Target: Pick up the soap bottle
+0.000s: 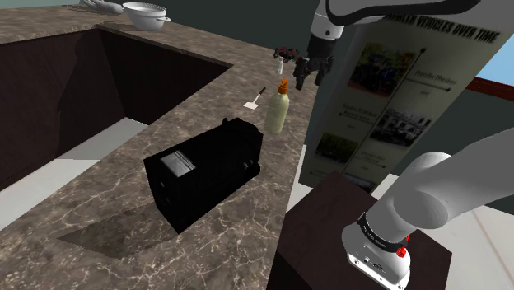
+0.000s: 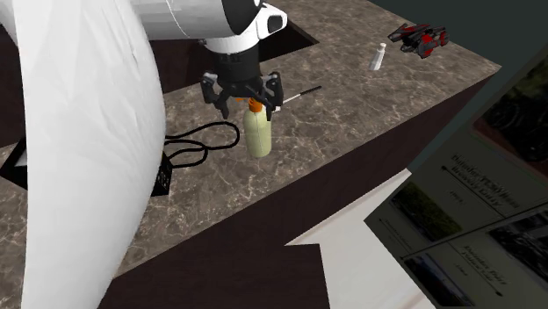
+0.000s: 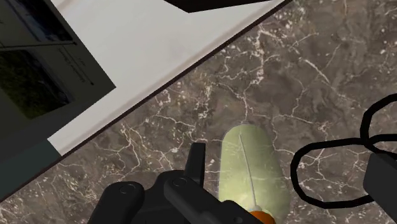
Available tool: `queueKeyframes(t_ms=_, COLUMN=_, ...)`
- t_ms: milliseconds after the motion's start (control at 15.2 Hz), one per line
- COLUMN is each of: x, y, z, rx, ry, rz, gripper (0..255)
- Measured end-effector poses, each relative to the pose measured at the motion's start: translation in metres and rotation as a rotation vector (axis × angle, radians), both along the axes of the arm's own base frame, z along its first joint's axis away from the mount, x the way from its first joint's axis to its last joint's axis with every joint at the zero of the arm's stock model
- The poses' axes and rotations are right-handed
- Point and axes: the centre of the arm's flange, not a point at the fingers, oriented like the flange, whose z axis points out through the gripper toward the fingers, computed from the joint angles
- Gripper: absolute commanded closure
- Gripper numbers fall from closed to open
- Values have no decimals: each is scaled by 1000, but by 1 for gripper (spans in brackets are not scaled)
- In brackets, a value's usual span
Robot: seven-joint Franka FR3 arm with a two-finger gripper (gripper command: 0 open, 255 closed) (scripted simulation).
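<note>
Yellowish soap bottle (image 1: 276,114) (orange cap (image 1: 282,85)); poster (image 1: 412,91) reads "VEHICLES OVER TIME".

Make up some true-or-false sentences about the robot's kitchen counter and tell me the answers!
1. The pale yellow-green soap bottle with an orange cap stands upright on the brown marbled counter. True.
2. The black two-finger gripper holds the bottle in the air. False: the gripper is open off to the side of the cap, and the bottle stands on the counter.
3. A black box-shaped appliance sits on the counter. True.
4. The white bowl touches the bottle. False: it sits far off, at the counter's far end.
</note>
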Motion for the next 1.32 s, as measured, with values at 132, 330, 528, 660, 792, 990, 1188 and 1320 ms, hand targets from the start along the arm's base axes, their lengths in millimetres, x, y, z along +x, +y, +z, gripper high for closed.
queueKeyframes(t_ms=132, x=25, y=-5, z=-5, rx=8, ry=-15, rz=-4, gripper=0)
queueKeyframes(t_ms=330, x=60, y=-11, z=-8, rx=21, ry=-37, rz=-9, gripper=0)
queueKeyframes(t_ms=528, x=95, y=-19, z=-15, rx=33, ry=-59, rz=-15, gripper=0)
queueKeyframes(t_ms=660, x=104, y=-21, z=-22, rx=36, ry=-65, rz=-16, gripper=0)
queueKeyframes(t_ms=792, x=107, y=-21, z=-32, rx=37, ry=-66, rz=-16, gripper=0)
queueKeyframes(t_ms=990, x=107, y=-20, z=-46, rx=37, ry=-67, rz=-16, gripper=0)
queueKeyframes(t_ms=1188, x=107, y=-20, z=-54, rx=37, ry=-67, rz=-16, gripper=255)
queueKeyframes(t_ms=1320, x=107, y=-20, z=-55, rx=37, ry=-67, rz=-16, gripper=255)
